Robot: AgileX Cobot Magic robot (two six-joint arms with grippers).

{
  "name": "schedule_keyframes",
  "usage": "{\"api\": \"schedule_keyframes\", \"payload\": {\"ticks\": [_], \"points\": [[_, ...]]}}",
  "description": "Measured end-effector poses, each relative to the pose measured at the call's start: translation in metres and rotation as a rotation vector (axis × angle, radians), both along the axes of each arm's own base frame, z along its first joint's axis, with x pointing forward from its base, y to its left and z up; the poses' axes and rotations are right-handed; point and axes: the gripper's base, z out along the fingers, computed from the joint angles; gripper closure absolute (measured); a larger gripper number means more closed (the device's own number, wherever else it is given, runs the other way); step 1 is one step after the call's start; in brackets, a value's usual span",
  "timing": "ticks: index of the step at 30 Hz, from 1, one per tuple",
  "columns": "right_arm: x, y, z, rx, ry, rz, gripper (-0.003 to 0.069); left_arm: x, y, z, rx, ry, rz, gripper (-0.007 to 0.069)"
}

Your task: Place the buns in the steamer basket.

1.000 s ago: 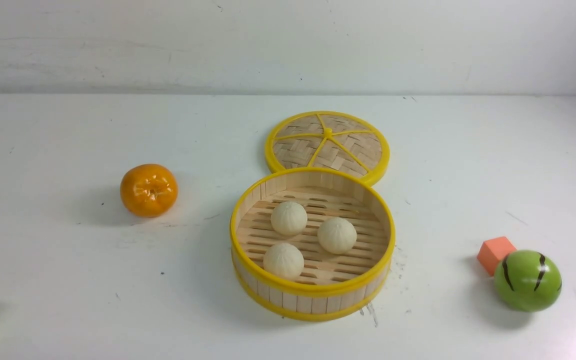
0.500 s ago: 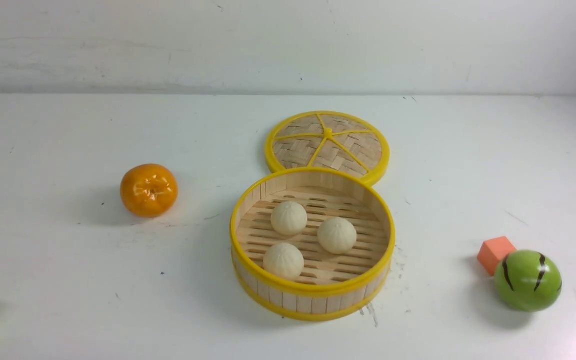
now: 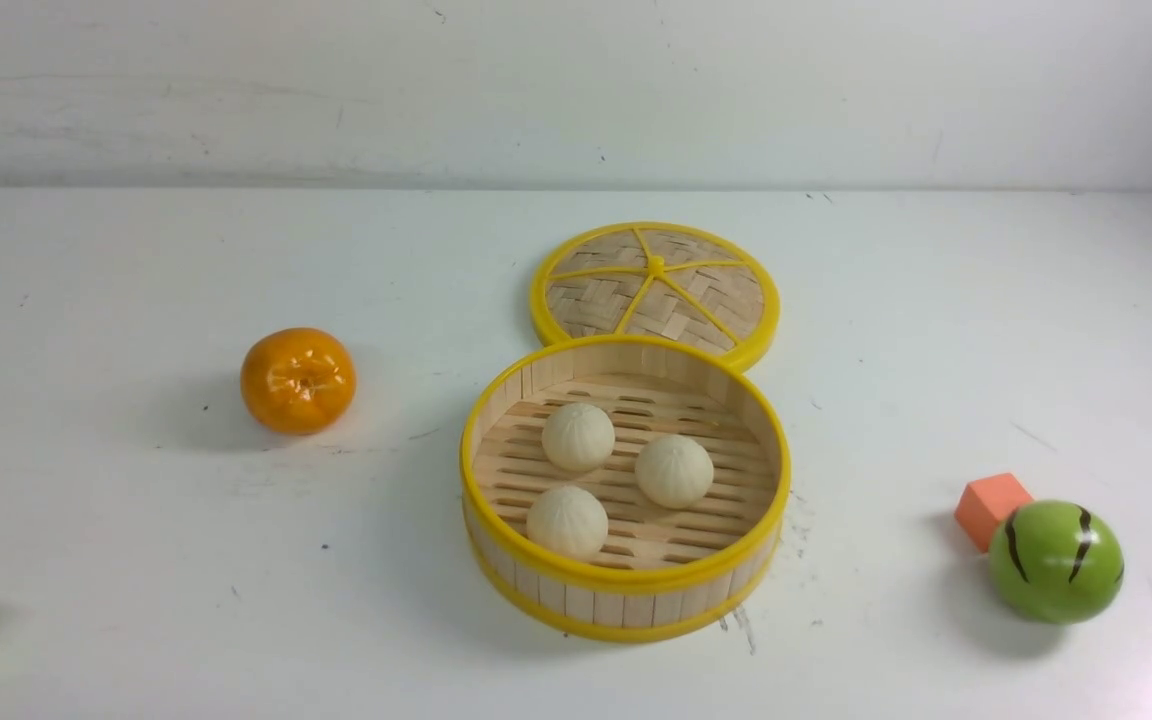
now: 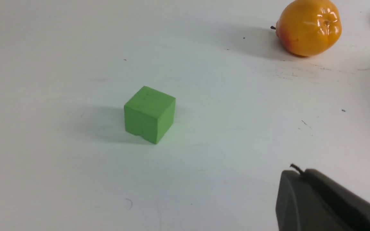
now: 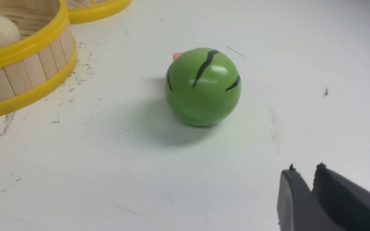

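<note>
Nothing moved since earlier: three cream pleated buns (image 3: pixel 620 475) sit mid-floor, twelve-o'clock lid (image 3: pixel 655 290) off, in slatted yellow-rimmed bamboo steamer basket (image 3: pixel 626 590); left gripper (image 4: pixel 295 175) pressed together and right gripper (image 5: pixel 303 175) part open, both empty; best kept parked

3 cream pleated buns (image 3: pixel 674 470) sit apart in round bamboo steamer basket (image 3: pixel 626 605).

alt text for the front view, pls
Three buns sit in an open steamer basket at table centre, its lid flat just behind. An orange lies left, a green striped ball and orange block right.

Front view: high, forward, wide over table (image 3: pixel 136 560). Wrist views: low, close; right shares steamer basket (image 5: pixel 27 48).
</note>
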Motion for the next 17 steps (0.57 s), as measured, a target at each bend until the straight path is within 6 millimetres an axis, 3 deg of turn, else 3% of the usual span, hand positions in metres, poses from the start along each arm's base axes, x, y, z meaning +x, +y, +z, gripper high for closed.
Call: {"api": "schedule_keyframes", "payload": {"ticks": [17], "points": [[0.0,0.0,0.0,0.0,0.0,0.0,0.0532,0.0,0.0,0.0,0.0,0.0,0.0,0.0629]]}}
